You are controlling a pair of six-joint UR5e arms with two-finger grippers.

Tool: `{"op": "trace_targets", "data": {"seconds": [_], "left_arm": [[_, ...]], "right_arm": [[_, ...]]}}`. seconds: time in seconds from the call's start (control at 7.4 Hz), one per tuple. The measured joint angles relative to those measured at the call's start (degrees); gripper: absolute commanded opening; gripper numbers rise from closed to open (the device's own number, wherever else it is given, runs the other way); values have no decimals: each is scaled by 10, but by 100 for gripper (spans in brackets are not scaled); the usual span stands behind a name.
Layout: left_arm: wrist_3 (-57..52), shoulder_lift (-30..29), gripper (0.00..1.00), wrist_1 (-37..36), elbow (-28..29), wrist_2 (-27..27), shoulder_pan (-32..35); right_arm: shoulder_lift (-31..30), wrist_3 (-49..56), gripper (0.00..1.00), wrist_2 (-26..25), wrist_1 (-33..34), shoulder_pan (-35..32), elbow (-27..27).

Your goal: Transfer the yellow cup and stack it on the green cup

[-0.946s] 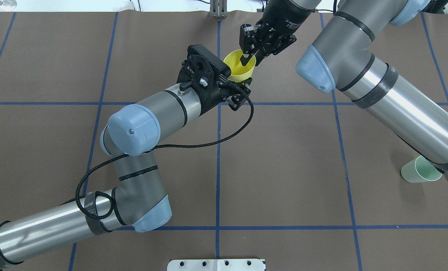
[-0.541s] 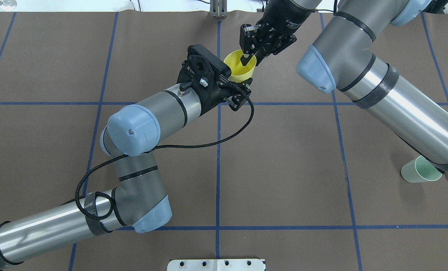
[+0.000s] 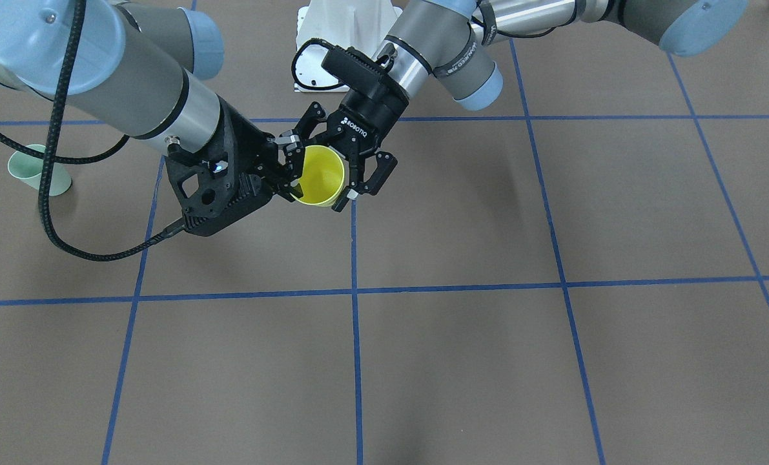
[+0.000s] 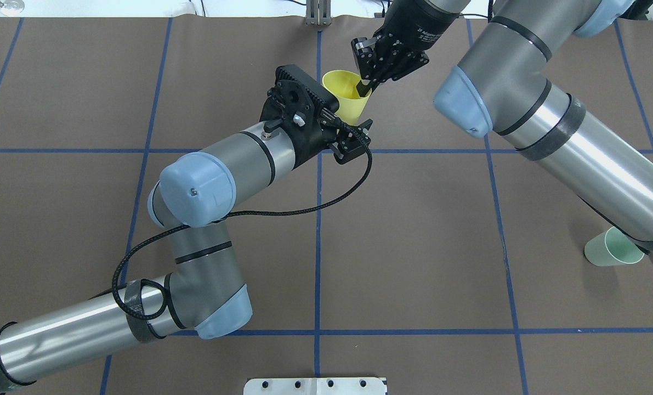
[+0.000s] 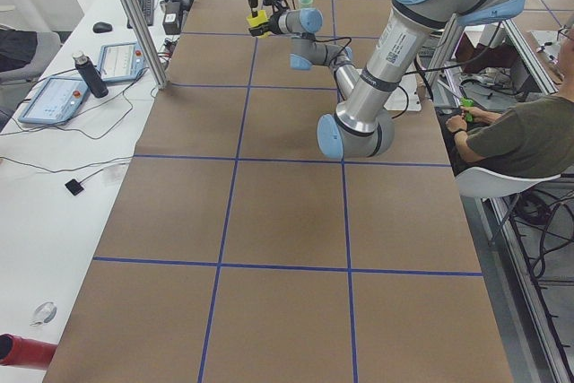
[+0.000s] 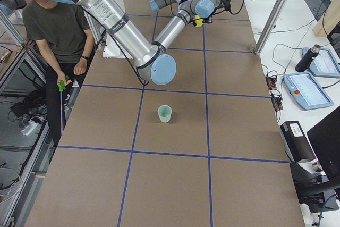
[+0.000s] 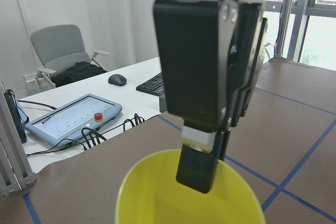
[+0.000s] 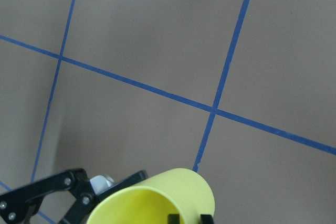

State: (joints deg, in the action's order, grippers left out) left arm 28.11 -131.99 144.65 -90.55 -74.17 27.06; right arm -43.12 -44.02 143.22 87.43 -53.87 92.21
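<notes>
The yellow cup hangs above the far middle of the table, tilted. My right gripper is shut on its rim, one finger inside the cup, as the left wrist view shows. My left gripper is open just under and beside the cup's base, its fingers spread to either side of the cup. The right wrist view shows the cup with one of the left fingers beside it. The green cup stands upright on the near right of the table, partly under my right arm.
The brown mat has blue tape grid lines. A black cable loops from my left wrist along the arm. A white mounting plate sits at the near edge. An operator sits beside the table; tablets lie on a side bench.
My left gripper has opened off the yellow cup. The cup, held by my right gripper, has tilted and shifted slightly up and away from the left gripper.
</notes>
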Motion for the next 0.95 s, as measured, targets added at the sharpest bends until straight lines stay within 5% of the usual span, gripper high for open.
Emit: {"op": "trace_targets", "data": {"seconds": [0.68,0.95], "left_arm": [[-2,40,100,32,-28,-2,0],[0,65,100,47,-32,-1,1]], "right_arm": [[-22,0,0,-2,1,-34,7],[-91,3,0,-1,1,-88,49]]}}
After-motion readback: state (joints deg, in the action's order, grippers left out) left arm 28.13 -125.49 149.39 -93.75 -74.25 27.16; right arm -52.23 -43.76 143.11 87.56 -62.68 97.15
